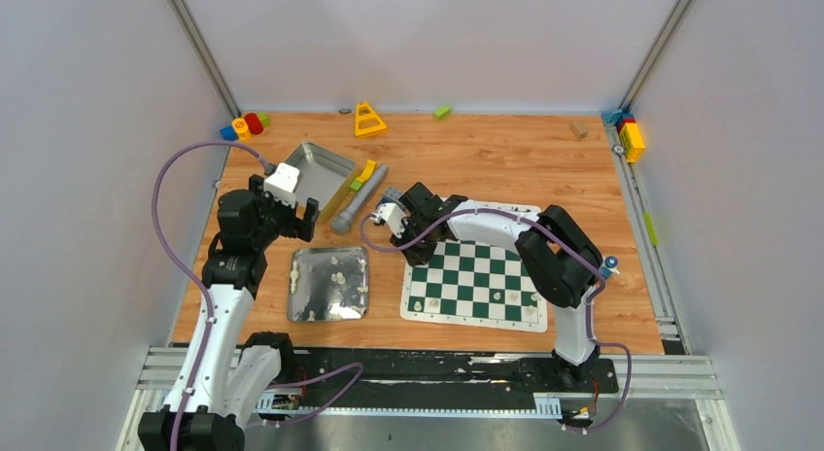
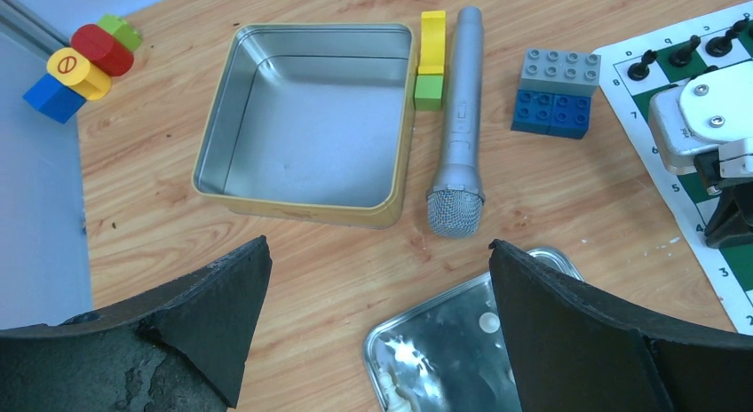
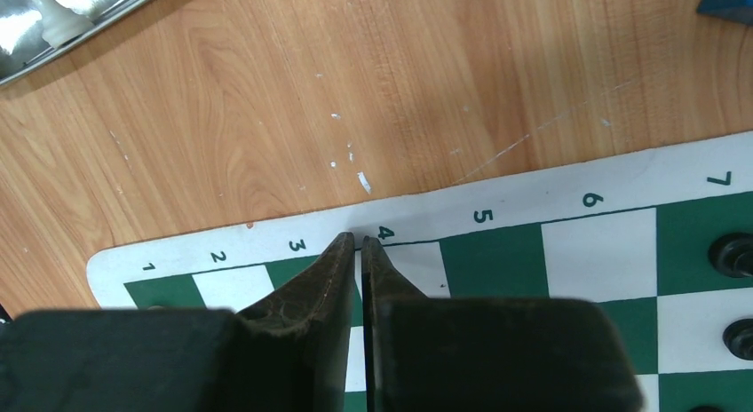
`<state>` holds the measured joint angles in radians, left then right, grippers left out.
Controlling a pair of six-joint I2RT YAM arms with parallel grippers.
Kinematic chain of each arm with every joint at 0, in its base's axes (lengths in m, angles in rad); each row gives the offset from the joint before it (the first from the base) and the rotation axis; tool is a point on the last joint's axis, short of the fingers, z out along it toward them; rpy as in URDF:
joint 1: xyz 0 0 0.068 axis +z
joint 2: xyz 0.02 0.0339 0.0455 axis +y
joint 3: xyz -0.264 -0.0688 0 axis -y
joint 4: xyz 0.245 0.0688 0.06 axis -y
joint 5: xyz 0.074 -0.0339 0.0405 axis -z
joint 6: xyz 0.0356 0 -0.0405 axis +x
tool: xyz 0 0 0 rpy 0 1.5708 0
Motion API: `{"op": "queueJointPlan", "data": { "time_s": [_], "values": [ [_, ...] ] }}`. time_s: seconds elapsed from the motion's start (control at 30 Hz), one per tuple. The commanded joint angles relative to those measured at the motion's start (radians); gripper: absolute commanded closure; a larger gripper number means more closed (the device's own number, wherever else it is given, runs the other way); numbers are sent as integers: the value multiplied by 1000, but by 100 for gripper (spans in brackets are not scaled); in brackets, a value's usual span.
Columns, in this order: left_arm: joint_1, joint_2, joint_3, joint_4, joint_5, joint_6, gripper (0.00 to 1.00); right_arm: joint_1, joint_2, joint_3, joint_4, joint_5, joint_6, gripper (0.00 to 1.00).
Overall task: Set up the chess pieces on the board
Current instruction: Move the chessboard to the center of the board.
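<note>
The board (image 1: 483, 279) carries cream chess pieces (image 1: 433, 303) on its near rows, with more in the silver tray (image 1: 295, 286) left of it. Over its left border the jaws of the right arm (image 1: 496, 223) are pressed together, empty; farther left, the jaws of the left arm (image 1: 238, 237) gape wide. Black pieces (image 2: 638, 67) line the board's far edge.

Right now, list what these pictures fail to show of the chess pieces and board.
- Top view: the right arm covers the far rows of the green-and-white checkered board; pieces there are hidden.
- Top view: cream-white chessmen on the board are too small to identify.
- Right wrist view: black chessmen are cut off by the right edge.
- Left wrist view: the lower edge and left gripper hide much of the shiny silver tray; its pieces cannot be counted.
</note>
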<state>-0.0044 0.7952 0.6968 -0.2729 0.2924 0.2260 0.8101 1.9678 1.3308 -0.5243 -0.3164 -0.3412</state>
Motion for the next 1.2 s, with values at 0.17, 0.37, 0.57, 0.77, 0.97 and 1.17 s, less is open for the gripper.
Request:
{"op": "queueJointPlan", "data": {
  "time_s": [0.17, 0.37, 0.57, 0.77, 0.97, 1.17],
  "values": [
    [0, -21, 29, -16, -16, 38, 0, -4, -60, 69, -34, 3, 4, 87],
    [0, -19, 37, -178, 70, 198, 0, -8, -167, 82, -54, -18, 4, 75],
    [-2, 39, 86, -436, 193, 394, 0, -44, -278, 13, -56, -22, 1, 65],
    [-153, 151, 134, -564, 130, 459, 0, -112, -403, -99, -56, -39, -24, 61],
    [-332, 307, 123, -560, 5, 430, 8, -213, -514, -175, -55, -79, -23, 63],
    [-414, 432, 126, -486, -74, 385, 20, -294, -590, -234, -50, -121, -17, 66]
  ]
}}
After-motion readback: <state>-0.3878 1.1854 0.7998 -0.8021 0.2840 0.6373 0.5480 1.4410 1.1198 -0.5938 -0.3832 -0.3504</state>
